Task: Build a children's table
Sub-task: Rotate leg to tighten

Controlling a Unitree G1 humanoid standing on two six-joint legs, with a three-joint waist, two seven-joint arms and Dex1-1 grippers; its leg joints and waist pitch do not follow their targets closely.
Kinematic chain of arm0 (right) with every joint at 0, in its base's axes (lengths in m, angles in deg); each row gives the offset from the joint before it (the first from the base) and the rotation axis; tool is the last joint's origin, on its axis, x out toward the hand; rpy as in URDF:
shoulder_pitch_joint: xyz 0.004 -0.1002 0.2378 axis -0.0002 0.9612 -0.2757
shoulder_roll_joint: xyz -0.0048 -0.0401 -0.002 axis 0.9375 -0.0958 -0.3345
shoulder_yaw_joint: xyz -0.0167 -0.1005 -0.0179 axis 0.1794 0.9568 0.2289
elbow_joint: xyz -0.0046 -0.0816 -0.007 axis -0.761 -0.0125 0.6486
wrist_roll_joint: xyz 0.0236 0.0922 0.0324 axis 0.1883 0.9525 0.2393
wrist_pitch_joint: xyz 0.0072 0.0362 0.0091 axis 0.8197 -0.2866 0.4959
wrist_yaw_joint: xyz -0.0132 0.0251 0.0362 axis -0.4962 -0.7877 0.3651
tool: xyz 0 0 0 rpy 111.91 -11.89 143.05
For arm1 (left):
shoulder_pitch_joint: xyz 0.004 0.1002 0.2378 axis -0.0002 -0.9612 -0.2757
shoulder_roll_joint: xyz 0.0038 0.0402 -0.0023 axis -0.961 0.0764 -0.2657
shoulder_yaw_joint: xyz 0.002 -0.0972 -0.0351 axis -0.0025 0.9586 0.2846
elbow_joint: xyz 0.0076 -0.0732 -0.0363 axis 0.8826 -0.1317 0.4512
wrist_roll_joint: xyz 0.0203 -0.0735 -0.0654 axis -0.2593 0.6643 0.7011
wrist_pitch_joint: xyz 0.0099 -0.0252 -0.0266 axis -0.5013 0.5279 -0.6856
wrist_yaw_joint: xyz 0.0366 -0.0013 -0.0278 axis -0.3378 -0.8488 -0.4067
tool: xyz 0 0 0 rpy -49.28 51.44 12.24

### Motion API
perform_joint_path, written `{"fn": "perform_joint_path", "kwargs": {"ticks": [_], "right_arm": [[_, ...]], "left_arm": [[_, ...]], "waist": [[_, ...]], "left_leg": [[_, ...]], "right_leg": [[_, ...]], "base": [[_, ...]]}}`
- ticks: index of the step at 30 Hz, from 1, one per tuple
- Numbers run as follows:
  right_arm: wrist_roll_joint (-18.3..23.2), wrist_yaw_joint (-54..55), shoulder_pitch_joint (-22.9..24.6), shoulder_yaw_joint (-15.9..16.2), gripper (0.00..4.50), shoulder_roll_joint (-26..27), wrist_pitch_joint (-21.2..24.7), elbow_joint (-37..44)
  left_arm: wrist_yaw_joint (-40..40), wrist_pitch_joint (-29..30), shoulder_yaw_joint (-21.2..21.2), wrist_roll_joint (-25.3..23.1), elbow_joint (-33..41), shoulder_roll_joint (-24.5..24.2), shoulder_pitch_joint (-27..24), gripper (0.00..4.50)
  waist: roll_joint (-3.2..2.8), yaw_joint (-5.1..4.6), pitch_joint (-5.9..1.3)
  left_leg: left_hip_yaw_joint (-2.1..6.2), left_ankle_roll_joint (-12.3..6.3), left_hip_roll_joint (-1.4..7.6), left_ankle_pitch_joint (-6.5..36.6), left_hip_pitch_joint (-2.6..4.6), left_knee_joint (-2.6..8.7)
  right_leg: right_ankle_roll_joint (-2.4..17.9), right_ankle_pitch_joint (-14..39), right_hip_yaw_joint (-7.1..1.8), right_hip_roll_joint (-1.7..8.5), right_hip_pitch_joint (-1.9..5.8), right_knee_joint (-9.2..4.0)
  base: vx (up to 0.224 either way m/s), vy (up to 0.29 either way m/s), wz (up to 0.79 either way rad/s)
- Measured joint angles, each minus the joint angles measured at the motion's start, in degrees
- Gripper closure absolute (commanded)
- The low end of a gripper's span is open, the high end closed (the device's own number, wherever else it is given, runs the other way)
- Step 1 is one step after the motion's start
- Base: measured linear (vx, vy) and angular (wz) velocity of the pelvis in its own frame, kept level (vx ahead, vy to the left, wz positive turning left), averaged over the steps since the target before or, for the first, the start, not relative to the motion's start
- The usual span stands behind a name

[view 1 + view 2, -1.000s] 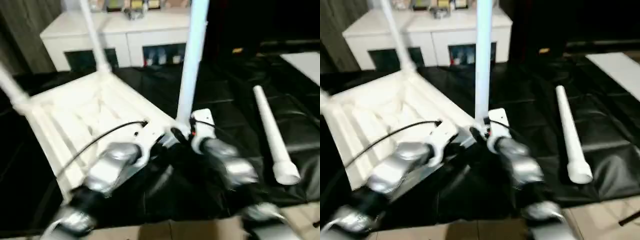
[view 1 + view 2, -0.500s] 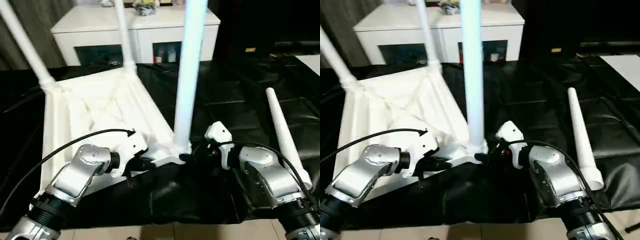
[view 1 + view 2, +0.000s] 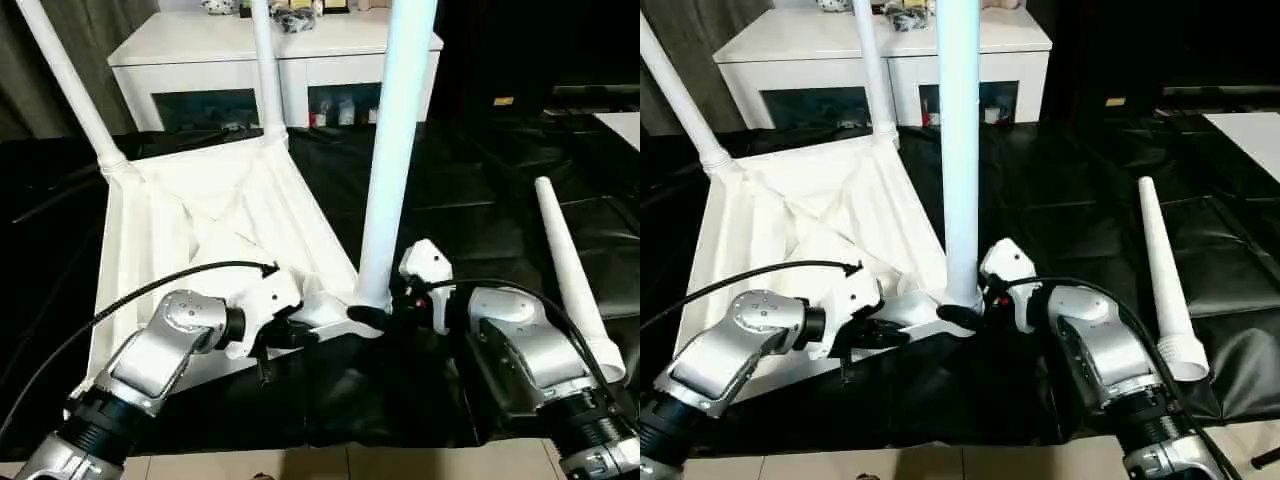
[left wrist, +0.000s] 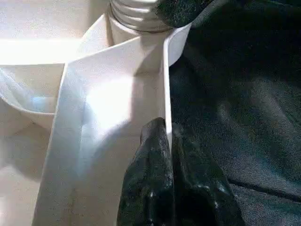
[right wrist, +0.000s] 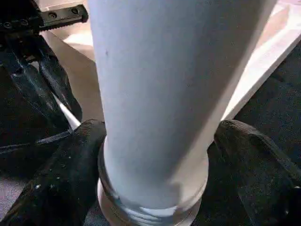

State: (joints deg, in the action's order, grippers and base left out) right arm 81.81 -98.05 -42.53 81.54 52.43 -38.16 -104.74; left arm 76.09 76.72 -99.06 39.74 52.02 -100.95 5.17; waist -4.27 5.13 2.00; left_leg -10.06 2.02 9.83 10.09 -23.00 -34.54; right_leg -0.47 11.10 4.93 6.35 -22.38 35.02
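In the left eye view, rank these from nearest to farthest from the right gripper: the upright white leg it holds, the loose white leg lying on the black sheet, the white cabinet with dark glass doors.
1. The upright white leg, gripped at its base by the right gripper.
2. The loose white leg lying on the black sheet, off to the robot's right.
3. The white cabinet with dark glass doors, at the far back.

Upright legs (image 3: 398, 150) crowd table top (image 3: 200, 230); black mat (image 3: 470, 190) open toward loose leg (image 3: 567, 275).

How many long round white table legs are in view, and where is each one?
4. Three stand in the upturned white plastic tabletop: far left corner, far corner near the cabinet, and near corner between the right gripper's fingers. One lies loose on the black sheet.
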Motion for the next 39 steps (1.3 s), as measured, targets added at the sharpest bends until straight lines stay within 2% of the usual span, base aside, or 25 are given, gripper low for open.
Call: {"fn": "perform_joint_path", "kwargs": {"ticks": [11, 18, 21, 23, 26, 30, 35, 36, 39], "right_arm": [[0.3, -1.4, 0.0, 0.3, 1.59, 0.4, 0.0, -0.5], [-0.2, 1.5, 0.0, -0.1, 1.8, 2.2, 0.8, -1.7], [-1.6, 12.1, -0.9, -2.6, 1.81, 7.5, 3.6, -4.2], [-3.1, 21.6, -2.9, -4.6, 1.81, 11.0, 6.5, -6.3], [-3.9, 32.0, -4.3, -7.2, 1.81, 15.6, 8.6, -8.7], [-4.6, 50.6, -9.2, -12.6, 1.81, 22.7, 8.9, -15.4], [-4.6, 55.1, -12.1, -14.2, 1.81, 24.6, 5.7, -20.9], [-4.6, 54.9, -12.3, -14.4, 1.46, 24.7, 5.4, -21.2], [-4.3, 51.0, -12.2, -15.0, 1.46, 24.6, 4.1, -21.1]], "left_arm": [[-0.1, 0.0, 0.0, -0.1, 0.0, 0.0, -0.2, 4.5], [-1.8, 0.0, 0.1, -0.5, -0.8, 1.1, -0.3, 4.5], [-8.0, 0.8, 1.4, -2.1, -4.2, 5.6, 0.9, 4.5], [-13.6, 2.2, 2.0, -3.5, -6.9, 9.7, 2.5, 4.5], [-20.0, 4.5, 2.1, -4.2, -9.6, 15.0, 4.3, 4.5], [-30.6, 5.3, 3.4, -5.4, -17.3, 23.1, 8.7, 4.5], [-33.2, 4.5, 3.4, -5.9, -19.8, 24.8, 9.9, 4.5], [-33.2, 4.4, 3.4, -6.0, -19.9, 24.8, 10.0, 4.5], [-31.8, 3.4, 2.9, -6.1, -18.8, 23.2, 9.6, 4.5]], "waist": [[0.0, -0.04, 0.0], [0.04, -0.27, -0.02], [0.07, -0.86, -0.05], [0.12, -1.76, -0.03], [0.13, -2.39, -0.07], [0.13, -2.47, -0.09], [0.03, -3.06, -0.16], [0.06, -3.13, -0.18], [0.11, -3.27, -0.14]], "left_leg": [[0.0, 0.0, 0.0, 0.0, 0.0, 0.0], [0.0, 0.0, 0.02, 0.0, 0.06, 0.0], [-0.02, 0.05, 0.02, 0.0, 0.25, -0.02], [-0.09, 0.07, -0.01, 0.0, 0.65, 0.02], [-0.11, 0.09, -0.08, 0.0, 1.06, 0.1], [-0.11, 0.08, -0.42, 0.0, 1.14, 0.35], [-0.07, 0.07, -0.71, 0.0, 1.16, 0.79], [-0.07, 0.07, -0.78, 0.0, 0.99, 0.82], [-0.09, 0.05, -0.87, 0.0, 0.69, 0.81]], "right_leg": [[0.0, 0.0, 0.0, 0.0, 0.0, 0.01], [0.0, 0.0, -0.01, -0.03, 0.01, 0.03], [0.1, -0.1, -0.08, -0.03, 0.1, 0.1], [0.2, -0.1, -0.18, -0.03, 0.4, 0.04], [-0.2, 0.1, -0.36, -0.05, 0.65, 0.0], [-0.3, 0.1, -0.79, -0.06, 0.44, -0.12], [-0.3, 0.2, -0.98, -0.06, 0.65, -1.08], [-0.3, 0.2, -1.04, -0.05, 0.73, -1.16], [-0.3, 0.1, -1.19, -0.04, 0.52, -1.17]], "base": [[0.0, 0.0, 0.0], [0.0, 0.0, 0.0], [0.0, 0.0, 0.0], [0.0, 0.0, 0.0], [0.0, 0.0, 0.0], [0.0, 0.0, 0.0], [0.0, 0.0, 0.0], [0.0, 0.0, 0.0], [0.0, 0.0, 0.0]]}}
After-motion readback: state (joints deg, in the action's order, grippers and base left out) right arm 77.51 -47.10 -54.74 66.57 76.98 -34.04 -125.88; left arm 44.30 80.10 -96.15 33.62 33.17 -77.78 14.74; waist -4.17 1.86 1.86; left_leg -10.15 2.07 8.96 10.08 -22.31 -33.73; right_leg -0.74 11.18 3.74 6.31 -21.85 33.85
